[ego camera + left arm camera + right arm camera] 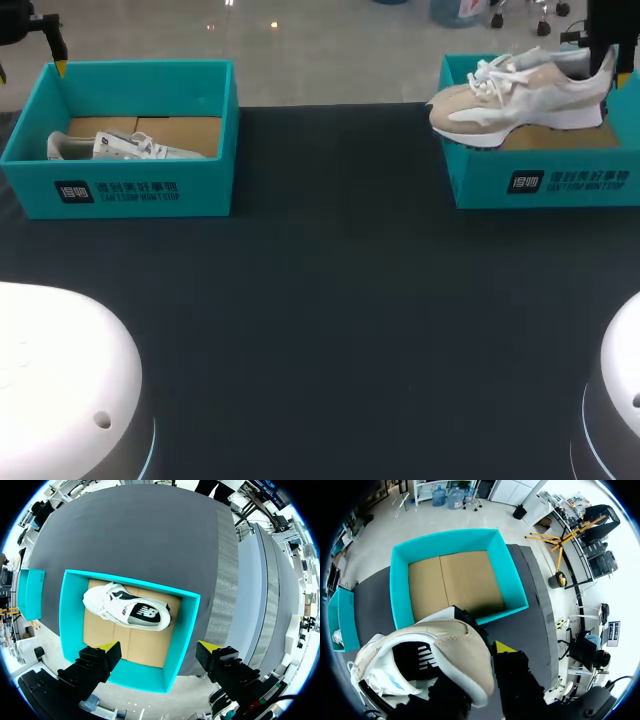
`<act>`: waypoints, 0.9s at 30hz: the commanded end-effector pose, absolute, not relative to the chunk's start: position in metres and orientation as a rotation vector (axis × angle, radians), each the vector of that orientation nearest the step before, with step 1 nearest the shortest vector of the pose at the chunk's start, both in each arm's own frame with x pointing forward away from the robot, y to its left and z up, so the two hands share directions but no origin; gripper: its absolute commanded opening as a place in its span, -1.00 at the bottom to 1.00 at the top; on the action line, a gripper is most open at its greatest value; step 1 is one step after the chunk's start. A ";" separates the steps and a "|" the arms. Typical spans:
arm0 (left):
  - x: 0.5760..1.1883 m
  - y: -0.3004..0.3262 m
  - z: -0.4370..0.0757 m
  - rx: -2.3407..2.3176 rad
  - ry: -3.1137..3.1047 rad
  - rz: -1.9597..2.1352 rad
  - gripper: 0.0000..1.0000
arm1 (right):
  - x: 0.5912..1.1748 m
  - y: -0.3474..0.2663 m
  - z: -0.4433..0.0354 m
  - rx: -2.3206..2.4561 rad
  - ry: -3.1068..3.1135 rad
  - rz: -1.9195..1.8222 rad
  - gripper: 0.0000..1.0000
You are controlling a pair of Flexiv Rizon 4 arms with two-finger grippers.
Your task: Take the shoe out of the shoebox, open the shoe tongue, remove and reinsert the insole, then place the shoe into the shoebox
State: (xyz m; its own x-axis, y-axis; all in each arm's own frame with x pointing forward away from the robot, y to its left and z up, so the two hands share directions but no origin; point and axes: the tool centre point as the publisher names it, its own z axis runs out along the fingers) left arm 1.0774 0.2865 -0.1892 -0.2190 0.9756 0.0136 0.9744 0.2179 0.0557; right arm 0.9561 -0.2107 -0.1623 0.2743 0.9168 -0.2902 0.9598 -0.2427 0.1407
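Table (330,300): dark top, carries two teal boxes.
Left shoebox (130,195): at the table's far left corner, open, cardboard floor.
Right shoebox (540,180): at the far right corner, open. The right wrist view shows its cardboard floor bare.
Beige shoe (520,100): beige and white, laced, held level above the right shoebox. Its toe pokes out past the box's wall on the table-centre side, and its heel is toward the table's right edge.
White shoe (120,147): stands on its sole inside the left shoebox, along the wall nearest the robot.
Right gripper (604,70): clamped on the beige shoe's heel. One yellow tip shows outside the heel; the other is hidden by the shoe.
Left gripper (159,650): fingers wide apart, holding nothing, above the left shoebox's far wall.
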 end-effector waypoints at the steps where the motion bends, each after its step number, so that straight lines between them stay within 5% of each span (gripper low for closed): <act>1: 1.076 0.286 -0.189 1.949 2.433 0.085 1.00 | 0.913 -0.187 -0.163 2.170 1.710 -0.120 -1.00; 27: 1.076 0.286 -0.189 1.949 2.433 0.085 1.00 | 0.776 -0.065 -0.203 2.056 1.913 -0.173 -1.00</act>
